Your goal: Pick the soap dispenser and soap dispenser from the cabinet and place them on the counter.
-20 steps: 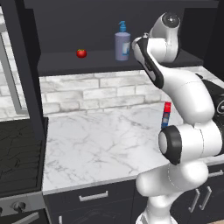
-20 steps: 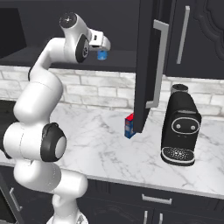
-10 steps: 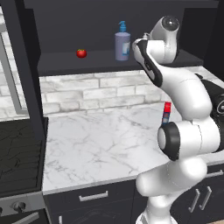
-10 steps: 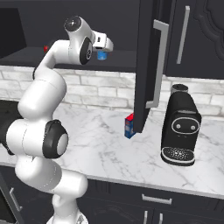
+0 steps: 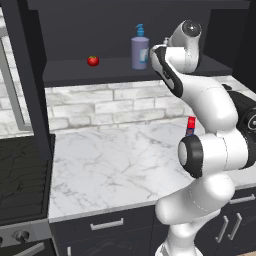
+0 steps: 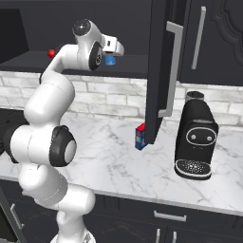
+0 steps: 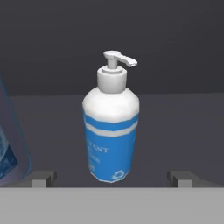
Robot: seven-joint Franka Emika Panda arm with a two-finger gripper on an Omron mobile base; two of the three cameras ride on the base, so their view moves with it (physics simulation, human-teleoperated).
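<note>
On the cabinet shelf (image 7: 175,118) the small bright-blue soap dispenser (image 7: 111,131) with a white pump stands upright, straight ahead of my gripper (image 7: 112,178). The gripper is open, one fingertip low on each side of the bottle and neither touching it. The larger greyish-purple soap dispenser (image 5: 139,52) with a blue pump stands upright on the same shelf, and its edge (image 7: 8,144) shows at the left of the hand view. In the right base view my hand (image 6: 116,47) reaches into the cabinet just above the small blue bottle (image 6: 110,60). The white marble counter (image 5: 115,160) lies below.
A small red tomato (image 5: 93,61) sits further left on the shelf. The open dark cabinet door (image 6: 159,71) hangs right of my hand. A slim red-topped blue box (image 5: 190,126) and a black coffee machine (image 6: 194,137) stand on the counter. The black stovetop (image 5: 20,175) is at the left.
My hand has pushed further into the cabinet toward the small blue bottle. The gripper stays open, and both bottles have kept their places.
</note>
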